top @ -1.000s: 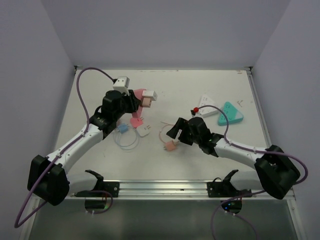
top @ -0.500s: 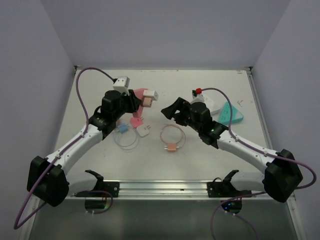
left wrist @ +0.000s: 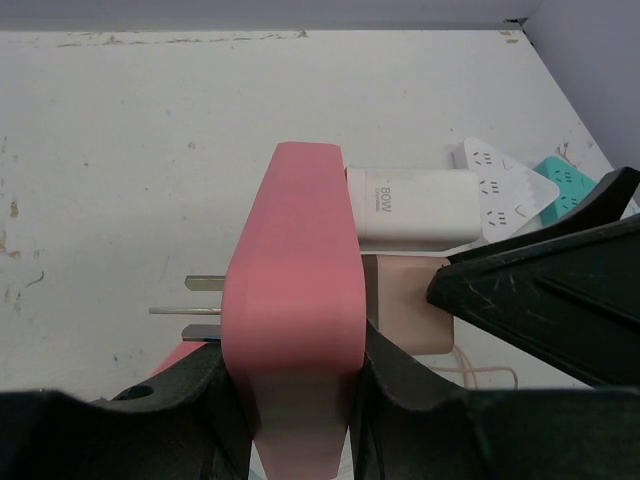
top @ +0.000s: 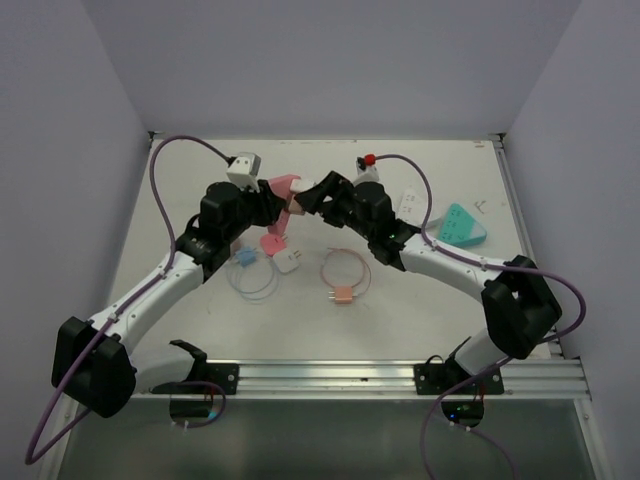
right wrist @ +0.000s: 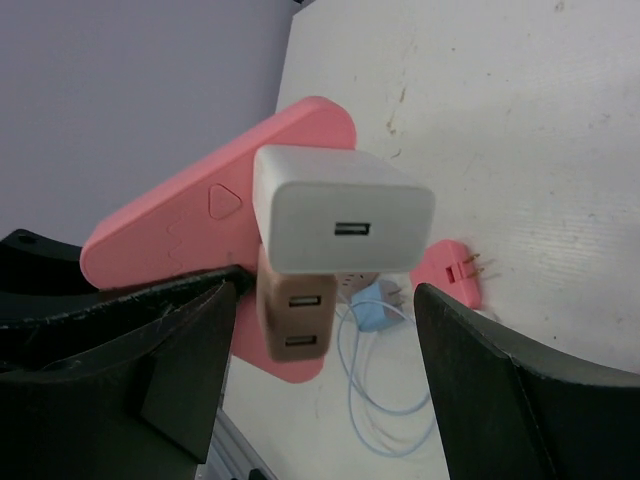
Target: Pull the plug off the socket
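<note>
1. The left claw (left wrist: 295, 405) is clamped on the upper end of the pink socket (left wrist: 295, 330) and holds it up off the counter (top: 420, 300), tilted, near the middle at the back.
2. Two plugs sit in the socket's face: a white plug (right wrist: 340, 215) above and a tan plug (right wrist: 295, 325) just below it, the two touching. Both look fully seated, with no prongs showing at either one.
3. So nothing has been pulled yet. The holding half of the job looks done; the pulling half has not begun.
4. The right claw (right wrist: 315, 300) is spread wide, one finger on each side of the plugs. It grips nothing, and I see no contact in its wrist view.
5. From the left wrist view, a dark finger (left wrist: 560, 300) crosses in front of the tan plug's outer end. I cannot tell whether it touches.
6. I also cannot tell which plug it is lined up for. The fingers sit nearer the tan one's level, so that is my guess.
7. What looks left: close on one plug body, then draw it straight out along its prongs while the left claw keeps the socket braced.
8. One risk: the plugs are stacked tight, so a sloppy close could catch both.
9. Down on the counter lie loose cables (top: 345, 272) and spare strips (top: 460, 225), all well apart from the action.
</note>
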`<state>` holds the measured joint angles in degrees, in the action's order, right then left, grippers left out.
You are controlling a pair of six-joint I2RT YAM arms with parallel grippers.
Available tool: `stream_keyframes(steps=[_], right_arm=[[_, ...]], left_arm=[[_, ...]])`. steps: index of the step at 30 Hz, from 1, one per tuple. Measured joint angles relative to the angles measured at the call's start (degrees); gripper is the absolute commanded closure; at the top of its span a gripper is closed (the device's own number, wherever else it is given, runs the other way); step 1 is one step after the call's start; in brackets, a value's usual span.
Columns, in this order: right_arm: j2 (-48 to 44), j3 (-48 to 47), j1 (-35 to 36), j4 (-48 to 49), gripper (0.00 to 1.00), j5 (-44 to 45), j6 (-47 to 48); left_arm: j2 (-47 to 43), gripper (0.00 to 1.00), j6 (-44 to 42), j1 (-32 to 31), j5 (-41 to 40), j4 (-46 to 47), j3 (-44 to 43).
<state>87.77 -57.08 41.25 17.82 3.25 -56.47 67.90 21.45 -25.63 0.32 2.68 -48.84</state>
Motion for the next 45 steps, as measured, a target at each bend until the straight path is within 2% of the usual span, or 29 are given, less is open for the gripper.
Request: stream_keyframes(steps=[4, 13, 16, 17, 19, 20, 22, 34, 40, 45], right_arm=[[2.32, -2.25, 0.07, 1.53, 0.26, -0.68, 0.11], [4.87, -2.82, 0.48, 3.28, 0.42, -3.08, -0.07], [4.9, -2.82, 0.74, 3.82, 0.6, -4.39, -0.02], [4.9, -2.82, 0.74, 4.13, 0.74, -4.7, -0.07], [4.87, -2.78, 0.74, 4.9, 0.83, -5.16, -0.63], [4.87, -2.78, 0.68, 5.05, 0.92, -5.29, -1.03], [4.7, -2.64, 0.63, 5.25, 1.0, -5.64, -1.14], [-3.5, 3.13, 0.37, 4.0, 1.0, -4.85, -0.31], [-7.19, 6.4, 0.37, 3.39, 1.0, -4.7, -0.39], [-12.74, 9.88, 0.24, -1.79, 1.0, -5.77, 1.84]], left_arm=[[0.02, 1.0, -0.02, -0.04, 0.63, 0.26, 0.0], [0.0, 1.0, -0.02, 0.0, 0.98, 0.66, 0.0], [0.0, 1.0, -0.02, 0.0, 0.87, 0.66, 0.0], [0.0, 1.0, -0.04, 0.0, 0.81, 0.63, 0.0], [-0.02, 1.0, 0.02, 0.0, 0.52, 0.61, 0.0], [-0.02, 1.0, 0.11, 0.0, 0.37, 0.74, 0.0], [-0.2, 1.0, 0.24, 0.0, -0.09, 0.74, 0.0], [-1.57, 1.0, 2.93, -0.07, 4.44, 0.61, -0.02], [-1.92, 1.0, 3.69, -0.52, 3.52, -0.81, -0.02], [-1.88, 1.0, 1.29, 4.42, -14.08, -3.48, -0.02]])
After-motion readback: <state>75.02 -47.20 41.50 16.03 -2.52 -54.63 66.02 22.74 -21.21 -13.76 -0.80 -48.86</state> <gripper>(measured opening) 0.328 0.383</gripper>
